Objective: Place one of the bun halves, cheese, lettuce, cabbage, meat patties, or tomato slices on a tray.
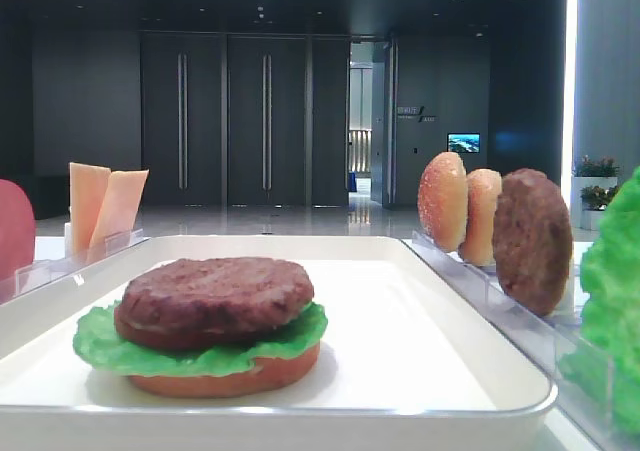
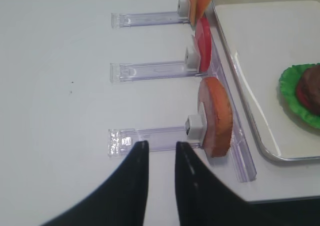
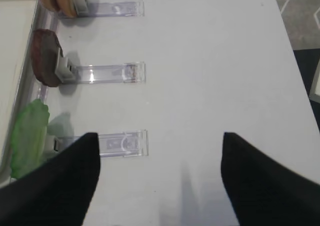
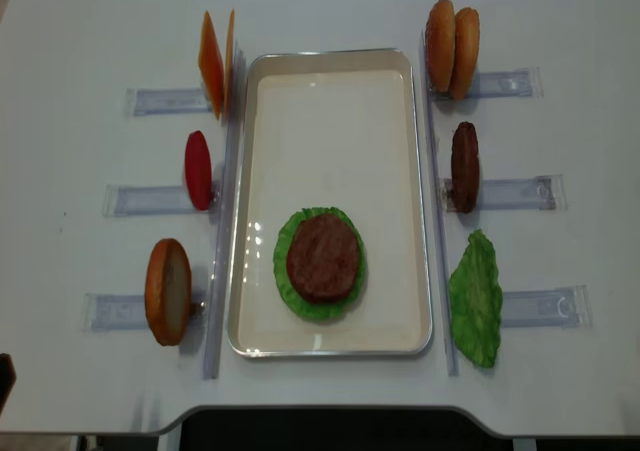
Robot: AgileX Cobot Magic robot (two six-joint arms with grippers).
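On the white tray (image 4: 335, 91) lies a stack: a flat bun half (image 1: 225, 373), a lettuce leaf (image 4: 290, 281) and a meat patty (image 4: 323, 257) on top. A second meat patty (image 4: 464, 166), two bun halves (image 4: 452, 49) and a lettuce leaf (image 4: 475, 296) stand in racks right of the tray. Cheese (image 4: 215, 61), a tomato slice (image 4: 198, 169) and a bun half (image 4: 168, 291) stand on its left. Cabbage is out of view. My left gripper (image 2: 161, 148) is shut and empty, well away from the left bun half (image 2: 217, 116). My right gripper (image 3: 160, 141) is open and empty over the table.
Clear plastic racks (image 4: 150, 101) run along both long sides of the tray, their arms reaching outward over the white table (image 4: 80, 31). The table's front edge (image 4: 330, 411) lies just below the tray. Dark doors fill the background behind the table.
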